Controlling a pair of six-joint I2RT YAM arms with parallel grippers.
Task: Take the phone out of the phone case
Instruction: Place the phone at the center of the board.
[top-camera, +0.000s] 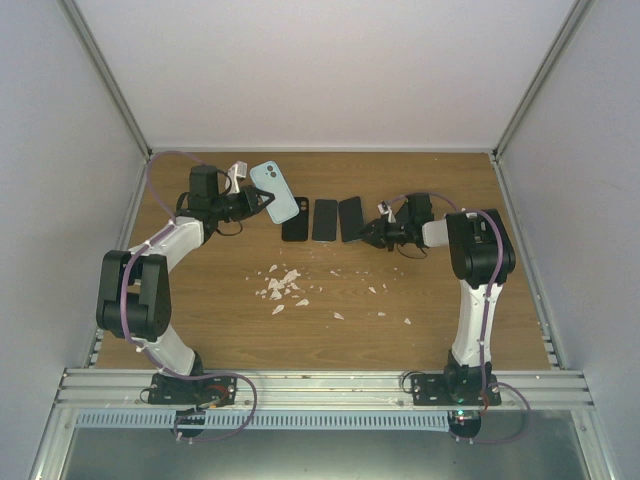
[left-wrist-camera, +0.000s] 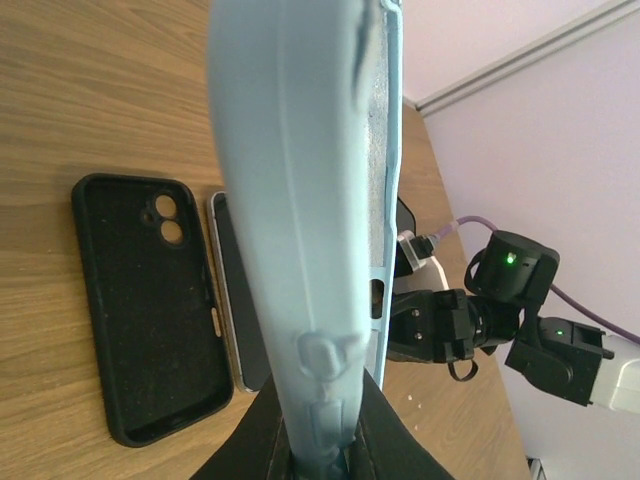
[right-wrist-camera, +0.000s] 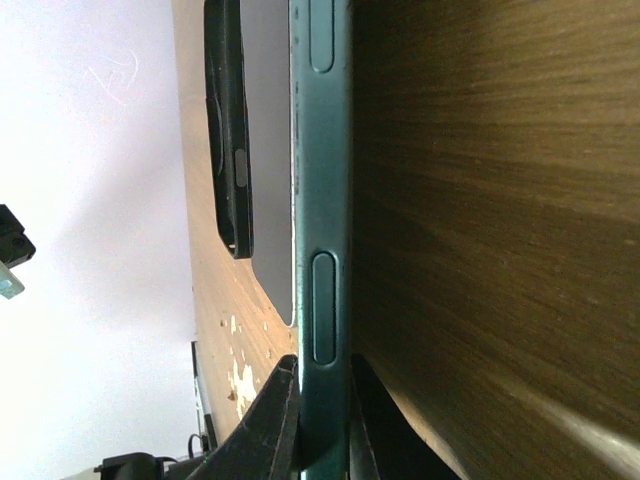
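We see the left gripper (top-camera: 248, 203) closed on the left long side of the blue case (top-camera: 275, 192), holding it off the table (top-camera: 200, 330) with its long axis pointing up and away from the arm bases. We can't tell if a phone is inside. The right gripper (top-camera: 372, 232) is clamped on the near edge of the green case (top-camera: 350, 218), which lies flat, long axis away from the bases. The black case (top-camera: 294, 219) sits empty, with the bare phone (top-camera: 325, 219) beside it, both between the grippers. We judge the right arm nearer for any push-out.
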